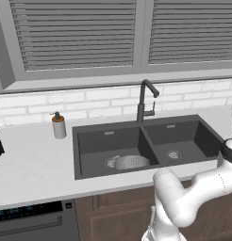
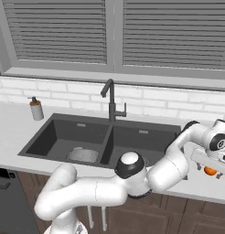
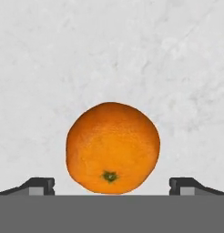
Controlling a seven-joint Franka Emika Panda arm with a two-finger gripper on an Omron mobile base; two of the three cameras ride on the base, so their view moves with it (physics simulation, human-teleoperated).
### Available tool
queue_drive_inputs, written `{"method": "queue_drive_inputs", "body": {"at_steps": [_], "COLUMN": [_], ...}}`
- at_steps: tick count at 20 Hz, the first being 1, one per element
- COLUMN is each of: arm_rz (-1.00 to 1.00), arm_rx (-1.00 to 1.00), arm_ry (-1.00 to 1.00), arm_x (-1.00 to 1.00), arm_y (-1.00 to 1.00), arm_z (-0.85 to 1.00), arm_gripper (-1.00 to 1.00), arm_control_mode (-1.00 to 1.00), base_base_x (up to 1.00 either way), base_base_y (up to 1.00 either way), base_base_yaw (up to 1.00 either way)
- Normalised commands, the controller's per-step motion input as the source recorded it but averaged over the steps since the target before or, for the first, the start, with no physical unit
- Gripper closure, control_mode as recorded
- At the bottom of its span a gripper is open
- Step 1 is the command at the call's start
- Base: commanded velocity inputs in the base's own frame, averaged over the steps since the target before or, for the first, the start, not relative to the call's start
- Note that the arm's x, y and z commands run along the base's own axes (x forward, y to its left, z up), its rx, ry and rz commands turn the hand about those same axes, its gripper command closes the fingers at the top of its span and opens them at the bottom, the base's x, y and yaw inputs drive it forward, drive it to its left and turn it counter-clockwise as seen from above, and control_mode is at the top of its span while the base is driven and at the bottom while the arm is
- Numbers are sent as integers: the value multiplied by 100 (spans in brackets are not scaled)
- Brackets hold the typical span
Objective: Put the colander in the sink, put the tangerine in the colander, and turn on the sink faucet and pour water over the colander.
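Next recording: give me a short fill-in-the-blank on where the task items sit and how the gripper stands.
1. The round silver-grey perforated metal colander sits in the ____ basin of the dark charcoal double-basin sink.
2. The small round orange tangerine rests on the pale ____.
3. The two-finger gripper stands ____, one fingertip on either side of the tangerine.

Missing words: left; counter; open

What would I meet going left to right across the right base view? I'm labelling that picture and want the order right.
Soap bottle → colander in the left basin of the sink → faucet → tangerine, on the counter under the open gripper.
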Motion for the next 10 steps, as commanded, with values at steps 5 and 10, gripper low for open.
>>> {"method": "queue_drive_inputs", "body": {"at_steps": [5, 10], "arm_rz": [0, 0], "arm_rx": [0, 0], "arm_ry": [0, -2], "arm_x": [36, 41], "arm_y": [0, -2], "arm_z": [-20, -26], "arm_gripper": [-100, 100], "arm_control_mode": [-100, -100], "base_base_x": [0, 0], "base_base_y": [0, 0], "base_base_yaw": [0, 0]}}
